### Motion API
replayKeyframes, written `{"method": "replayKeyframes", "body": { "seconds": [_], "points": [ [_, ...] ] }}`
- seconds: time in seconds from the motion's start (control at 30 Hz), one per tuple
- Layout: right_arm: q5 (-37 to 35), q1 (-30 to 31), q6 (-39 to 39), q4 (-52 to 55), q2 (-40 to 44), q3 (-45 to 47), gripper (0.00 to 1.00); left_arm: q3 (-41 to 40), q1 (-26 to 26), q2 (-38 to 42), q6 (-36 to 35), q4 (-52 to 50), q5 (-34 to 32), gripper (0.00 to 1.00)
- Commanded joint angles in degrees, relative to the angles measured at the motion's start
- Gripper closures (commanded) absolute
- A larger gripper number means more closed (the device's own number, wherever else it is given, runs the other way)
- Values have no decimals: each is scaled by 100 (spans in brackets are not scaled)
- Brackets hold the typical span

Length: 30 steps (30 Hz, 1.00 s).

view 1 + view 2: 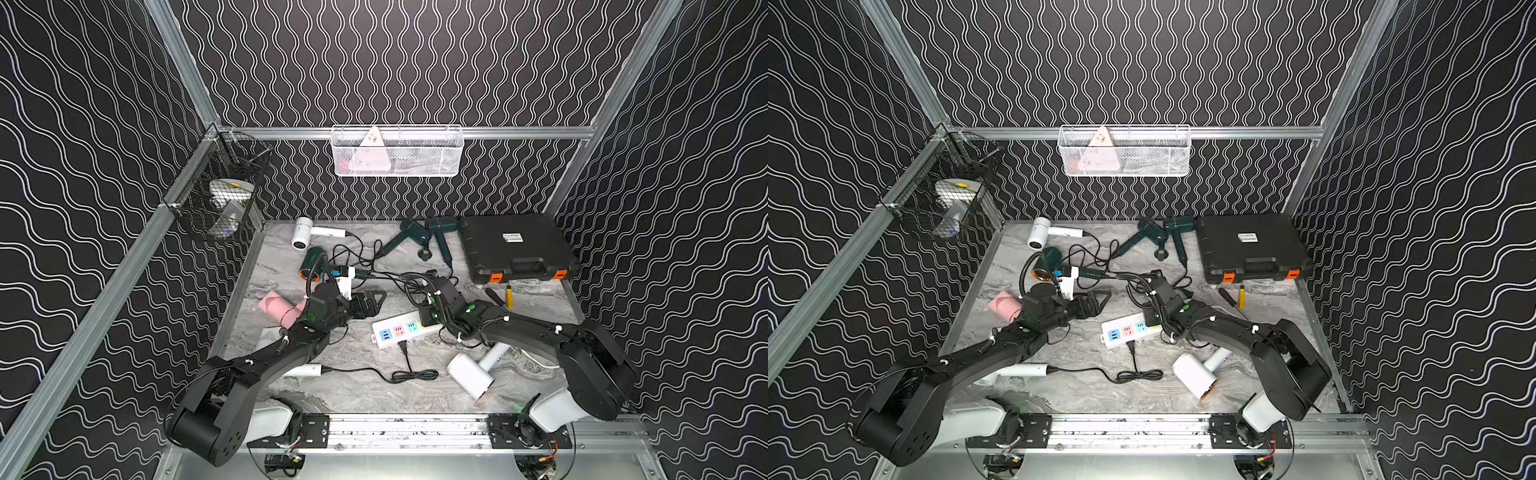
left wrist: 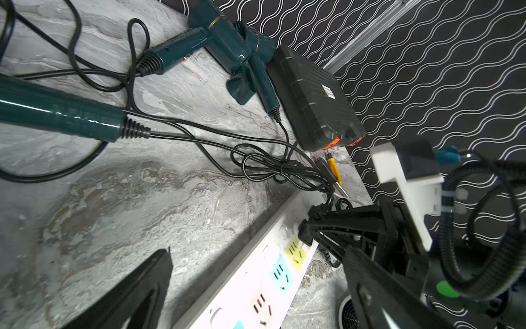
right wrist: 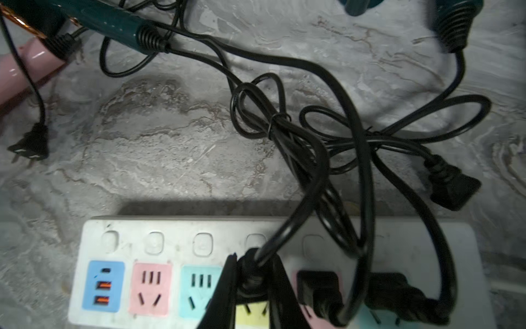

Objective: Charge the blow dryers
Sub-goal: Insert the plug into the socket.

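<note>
Surface (image 1: 353,399) of grey marble pattern fills a booth with wavy-lined black walls, seen from above. Two black robot arms reach in from the near edge.

A closed black case (image 1: 515,247) with orange latches lies in the far right corner, likely parked clear of the work. A white power strip (image 1: 397,330) with coloured sockets lies near the middle, between the arms, probably so either can reach it.

Blow dryers lie scattered around it, their black cords trailing inward:
- a rear white dryer (image 1: 303,232)
- a dark teal dryer (image 1: 409,235) beside a second teal dryer (image 1: 441,227) at the back
- a copper-ringed teal dryer (image 1: 313,264) and a pink dryer (image 1: 278,309) beyond the left arm (image 1: 270,357)
- a hidden white dryer (image 1: 309,370), partly under that arm
- a front white dryer (image 1: 469,374) near the right arm (image 1: 519,328)

The right arm's jaws are closed on a black plug (image 3: 252,273) at the yellow socket (image 3: 253,317), gripping its sides, seemingly to press it straight in. Whether its pins are fully seated cannot be told, nor which dryer it serves. A seated plug (image 3: 317,284) fills the next socket, with a further plug (image 3: 391,286) past it.

The left arm's jaws hang wide apart and empty just behind the strip, perhaps free to fetch a loose plug (image 3: 28,148) lying on the surface.
</note>
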<state>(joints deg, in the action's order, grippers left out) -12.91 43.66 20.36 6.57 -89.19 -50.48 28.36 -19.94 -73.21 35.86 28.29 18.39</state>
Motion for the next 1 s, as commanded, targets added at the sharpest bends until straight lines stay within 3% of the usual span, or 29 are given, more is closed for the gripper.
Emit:
{"method": "replayKeyframes", "body": {
  "seconds": [0.0,0.97],
  "points": [
    [-513,54,174,-600,33,148,100,-23,14,11,-105,-4,-169,1],
    [-1416,677,968,-217,-214,371,100,-76,32,113,-105,27,-177,1]
  ]
}}
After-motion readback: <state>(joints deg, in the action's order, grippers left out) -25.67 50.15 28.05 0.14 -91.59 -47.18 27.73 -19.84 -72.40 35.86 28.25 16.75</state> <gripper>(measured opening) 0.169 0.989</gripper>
